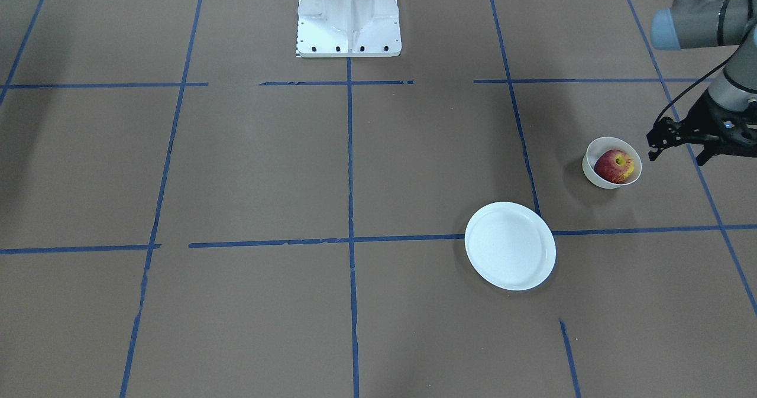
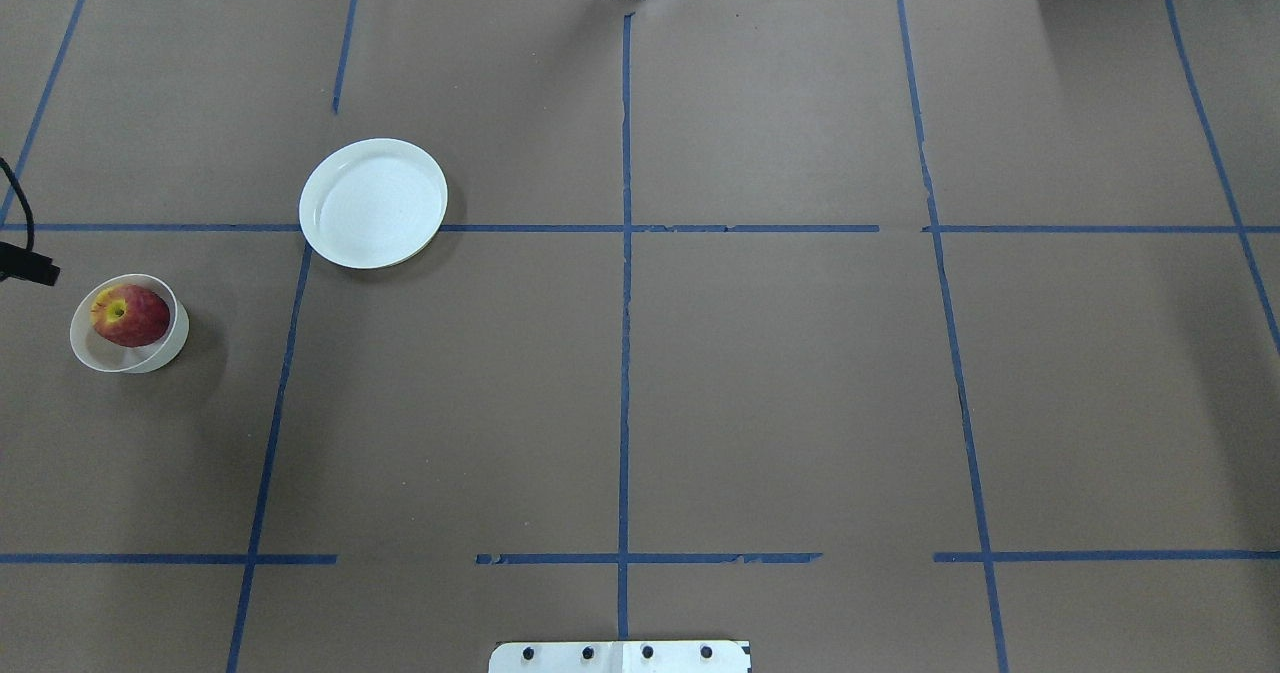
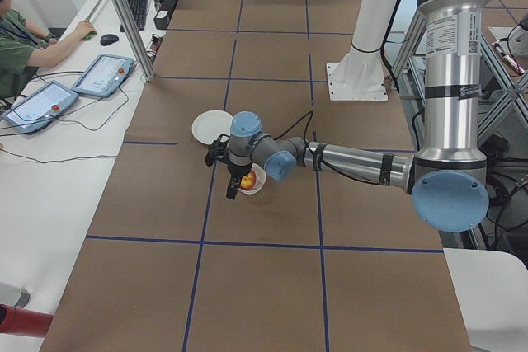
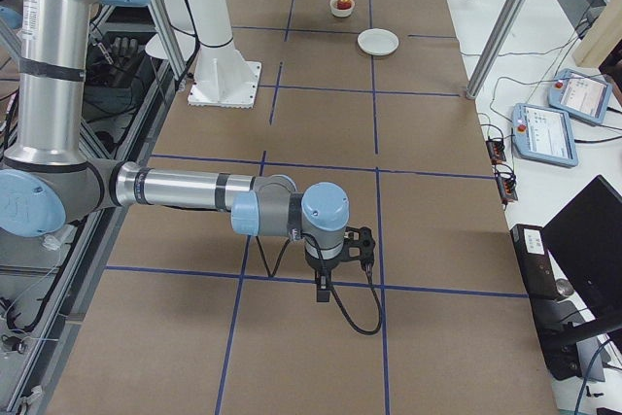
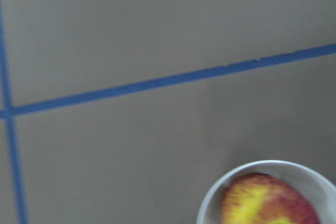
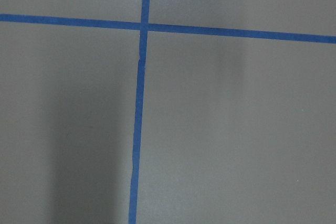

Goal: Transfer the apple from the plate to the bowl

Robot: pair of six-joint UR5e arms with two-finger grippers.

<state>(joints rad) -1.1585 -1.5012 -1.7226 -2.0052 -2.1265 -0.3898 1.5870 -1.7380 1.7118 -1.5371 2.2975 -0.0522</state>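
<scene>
The red apple (image 1: 615,166) with a yellow patch lies in the small white bowl (image 1: 591,174); it also shows in the overhead view (image 2: 130,315) and at the bottom of the left wrist view (image 5: 268,203). The flat white plate (image 1: 510,245) lies bare, a little apart from the bowl. My left gripper (image 1: 679,154) hovers just beside the bowl, open and empty. My right gripper (image 4: 340,259) shows only in the exterior right view, far from the bowl and plate, over bare table; it is open and empty.
The white robot base (image 1: 349,19) stands at the table's robot side. Blue tape lines grid the brown table. A side table with teach pendants (image 3: 103,76) and a seated operator (image 3: 25,39) runs along the far side.
</scene>
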